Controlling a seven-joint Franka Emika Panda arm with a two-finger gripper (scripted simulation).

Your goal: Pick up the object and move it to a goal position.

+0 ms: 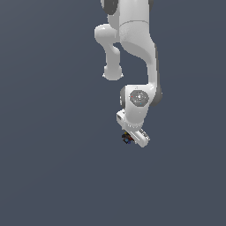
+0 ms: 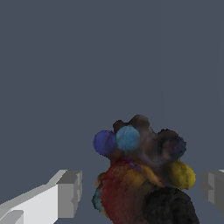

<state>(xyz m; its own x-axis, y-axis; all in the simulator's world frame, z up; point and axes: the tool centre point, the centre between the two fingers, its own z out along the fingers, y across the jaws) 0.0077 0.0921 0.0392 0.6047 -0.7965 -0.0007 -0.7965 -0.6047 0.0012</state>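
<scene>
The object is a dark, lumpy thing with blue, red, yellow and green patches. In the wrist view it fills the space between my two grey fingertips. My gripper is open around it, with a narrow gap showing on each side between the fingertip pads and the object. In the exterior view the object is a tiny dark speck just under the white hand, and my gripper is lowered over it with its fingers mostly hidden by the hand.
A plain, dark blue-grey surface runs all around. The white arm comes down from the top of the exterior view. No other objects or goal marker show.
</scene>
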